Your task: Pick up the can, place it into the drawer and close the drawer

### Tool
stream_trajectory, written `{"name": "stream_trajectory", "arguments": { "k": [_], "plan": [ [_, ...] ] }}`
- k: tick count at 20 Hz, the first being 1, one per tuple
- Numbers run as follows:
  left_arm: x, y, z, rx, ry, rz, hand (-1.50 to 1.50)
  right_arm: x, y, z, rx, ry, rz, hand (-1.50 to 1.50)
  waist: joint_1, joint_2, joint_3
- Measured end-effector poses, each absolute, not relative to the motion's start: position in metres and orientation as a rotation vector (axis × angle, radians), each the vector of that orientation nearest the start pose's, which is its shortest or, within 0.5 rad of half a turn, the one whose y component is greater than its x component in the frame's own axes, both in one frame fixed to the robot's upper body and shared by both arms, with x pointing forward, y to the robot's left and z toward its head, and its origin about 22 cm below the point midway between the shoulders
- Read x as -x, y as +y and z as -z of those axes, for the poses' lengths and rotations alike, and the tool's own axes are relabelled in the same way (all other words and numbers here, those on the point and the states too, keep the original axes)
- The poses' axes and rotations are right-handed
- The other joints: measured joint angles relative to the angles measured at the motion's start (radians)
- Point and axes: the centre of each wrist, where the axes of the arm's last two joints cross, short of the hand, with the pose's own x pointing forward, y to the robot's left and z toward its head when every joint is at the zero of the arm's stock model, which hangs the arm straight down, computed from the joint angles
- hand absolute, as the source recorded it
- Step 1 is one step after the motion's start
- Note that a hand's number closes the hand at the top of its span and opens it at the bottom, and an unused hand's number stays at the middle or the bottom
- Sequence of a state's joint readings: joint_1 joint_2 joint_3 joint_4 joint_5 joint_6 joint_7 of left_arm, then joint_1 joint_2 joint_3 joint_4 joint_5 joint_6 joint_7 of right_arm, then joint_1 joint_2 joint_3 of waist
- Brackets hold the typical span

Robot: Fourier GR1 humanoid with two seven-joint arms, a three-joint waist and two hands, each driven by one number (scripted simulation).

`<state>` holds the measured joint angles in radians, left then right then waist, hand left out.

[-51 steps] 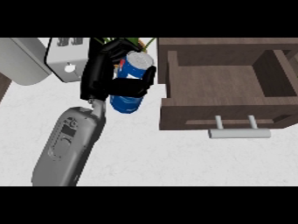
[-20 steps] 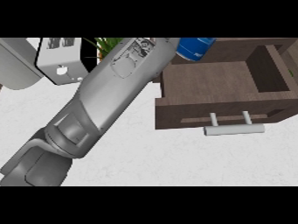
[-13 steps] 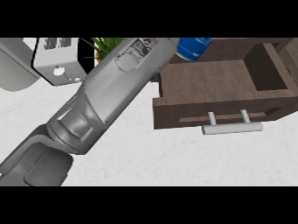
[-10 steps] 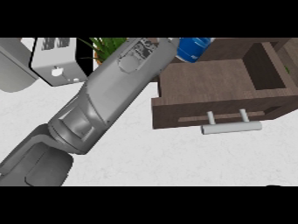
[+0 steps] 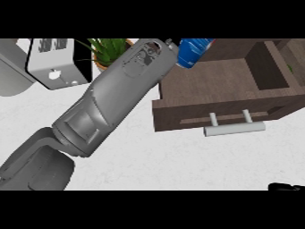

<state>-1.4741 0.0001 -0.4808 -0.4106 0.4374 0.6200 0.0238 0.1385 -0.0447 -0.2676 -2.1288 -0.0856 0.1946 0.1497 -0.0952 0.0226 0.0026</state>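
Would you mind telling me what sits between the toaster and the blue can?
In the head view, a potted plant and the left forearm lie between the toaster and the blue can.

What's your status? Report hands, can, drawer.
Left arm stretched to the drawer's back corner, robot hand hidden. Right robot hand low at the view's edge. Can over the open drawer, not yet in. Nothing blocking.
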Motion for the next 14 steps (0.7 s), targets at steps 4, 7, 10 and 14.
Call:
{"name": "stream_trajectory", "arguments": {
  "k": [4, 7, 10, 14],
  "plan": [
    [-0.430, -0.011, -0.188, -0.238, -1.776, 0.279, 1.50, -0.175, -0.295, -0.113, 0.147, -1.865, -0.017, -1.50, -0.016, 0.003, 0.000],
    [-0.429, -0.011, -0.185, -0.266, -1.785, 0.295, -1.50, -0.176, -0.295, -0.112, 0.142, -1.867, -0.028, -1.50, -0.021, 0.005, 0.000],
    [-0.429, -0.009, -0.177, -0.289, -1.779, 0.290, -1.50, -0.183, -0.296, -0.114, 0.138, -1.877, -0.034, -1.50, -0.025, 0.008, 0.001],
    [-0.429, -0.008, -0.172, -0.314, -1.775, 0.258, -1.50, -0.187, -0.292, -0.115, 0.135, -1.888, -0.046, -1.50, -0.032, 0.010, 0.001]
  ]
}}
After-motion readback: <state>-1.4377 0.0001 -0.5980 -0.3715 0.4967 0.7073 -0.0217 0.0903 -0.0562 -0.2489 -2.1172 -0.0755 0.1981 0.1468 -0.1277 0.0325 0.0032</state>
